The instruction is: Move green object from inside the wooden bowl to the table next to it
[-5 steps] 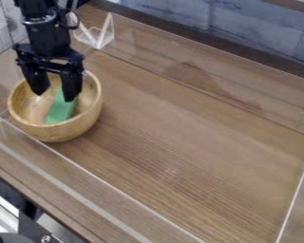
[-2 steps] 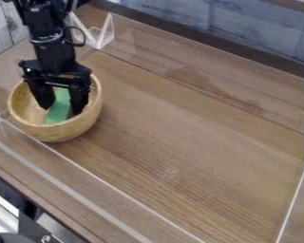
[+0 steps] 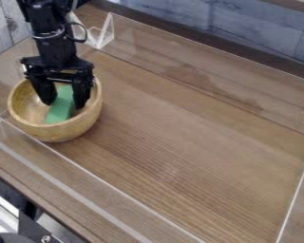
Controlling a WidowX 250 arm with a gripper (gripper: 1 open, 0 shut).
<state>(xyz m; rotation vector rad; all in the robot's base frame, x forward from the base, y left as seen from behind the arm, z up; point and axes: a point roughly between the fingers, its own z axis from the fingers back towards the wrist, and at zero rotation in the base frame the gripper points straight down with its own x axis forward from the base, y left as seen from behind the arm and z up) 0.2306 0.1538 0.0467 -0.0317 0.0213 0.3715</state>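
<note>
The wooden bowl (image 3: 28,124) sits at the left of the table (image 3: 193,123), round and light tan. Inside it the green object (image 3: 62,109) leans against the bowl's inner wall, partly hidden by the fingers. My gripper (image 3: 64,94) points straight down into the bowl and is open, one black finger (image 3: 45,91) on each side of the green block. I cannot tell whether the fingers touch the block.
A low clear acrylic wall (image 3: 142,204) runs around the tabletop. A clear angled piece (image 3: 105,33) stands at the back behind the bowl. Brown wood-grain surface stretches to the right of the bowl.
The gripper has rolled a little about its vertical axis and sunk slightly deeper into the bowl, so its fingers now straddle the green block. The block and bowl have not moved.
</note>
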